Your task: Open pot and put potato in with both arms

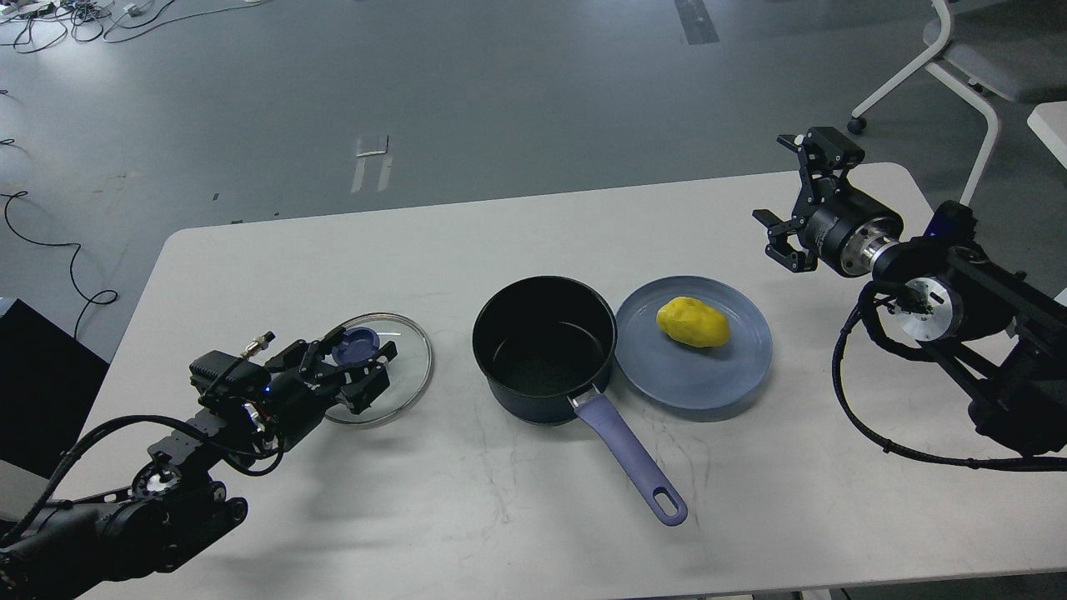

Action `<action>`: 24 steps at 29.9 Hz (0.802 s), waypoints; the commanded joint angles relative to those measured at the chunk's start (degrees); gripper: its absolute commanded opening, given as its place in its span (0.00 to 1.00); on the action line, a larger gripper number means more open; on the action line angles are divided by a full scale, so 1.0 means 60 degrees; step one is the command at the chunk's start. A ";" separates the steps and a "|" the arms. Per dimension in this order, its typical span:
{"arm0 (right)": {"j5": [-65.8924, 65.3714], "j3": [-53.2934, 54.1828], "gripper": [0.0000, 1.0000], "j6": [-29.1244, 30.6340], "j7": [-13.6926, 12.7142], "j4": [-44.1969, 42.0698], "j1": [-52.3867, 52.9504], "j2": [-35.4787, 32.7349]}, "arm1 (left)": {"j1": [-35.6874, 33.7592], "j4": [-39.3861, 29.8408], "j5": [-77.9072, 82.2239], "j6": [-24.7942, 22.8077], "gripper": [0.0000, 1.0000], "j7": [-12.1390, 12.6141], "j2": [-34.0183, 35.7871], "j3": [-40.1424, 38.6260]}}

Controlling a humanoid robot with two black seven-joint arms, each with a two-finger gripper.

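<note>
The pot [543,346] stands open in the middle of the table, its black inside empty and its lavender handle [629,458] pointing toward me and to the right. Its glass lid [400,367] lies flat on the table to the left of the pot. My left gripper [354,367] is low over the lid, its fingers closed around the blue knob [358,344]. The yellow potato [693,322] lies on the blue-grey plate [733,371] right of the pot. My right gripper [796,196] is open and empty, raised over the far right of the table, apart from the potato.
The plate touches the pot's right side. The white table [250,267] ends close behind my right gripper. A white chair [971,92] stands beyond the far right corner. Cables lie on the floor at the far left [50,242].
</note>
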 commanded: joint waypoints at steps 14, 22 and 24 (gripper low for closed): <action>-0.3481 -0.2499 1.00 0.0045 0.1242 0.0274 0.0955 -0.1046 | -0.2800 -0.0953 -0.5153 -0.0466 0.98 -0.0136 0.0584 -0.0215; -0.8638 -0.5533 1.00 -0.0116 0.3322 0.0422 0.2025 -0.2117 | -0.3684 -0.1878 -1.0649 -0.4466 0.98 0.1038 0.0922 -0.2058; -0.9506 -0.6019 0.99 -0.0218 0.3588 0.0262 0.2055 -0.2118 | -0.3655 -0.1982 -1.1005 -0.4965 0.98 0.1876 0.0981 -0.2572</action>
